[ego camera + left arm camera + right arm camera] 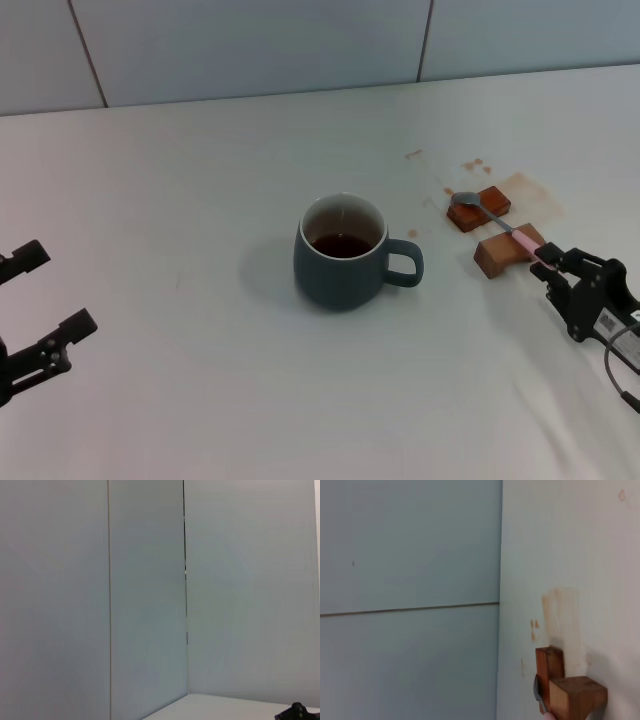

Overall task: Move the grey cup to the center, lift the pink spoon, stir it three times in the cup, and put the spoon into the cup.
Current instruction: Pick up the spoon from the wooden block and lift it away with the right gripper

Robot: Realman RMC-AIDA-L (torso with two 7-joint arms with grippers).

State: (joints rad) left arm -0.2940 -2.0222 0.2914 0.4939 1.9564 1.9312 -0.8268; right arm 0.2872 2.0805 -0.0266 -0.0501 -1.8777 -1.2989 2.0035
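The fingers of the right gripper (549,262) are closing on the pink handle end of the spoon (497,217), which lies across two wooden blocks (493,229). The left gripper (38,305) waits open at the bench (180,400) edge. The cup (342,251) stands mid-bench.

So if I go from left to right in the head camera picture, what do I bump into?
left gripper → grey cup → pink spoon lying across two wooden blocks → right gripper, at the spoon's handle end.
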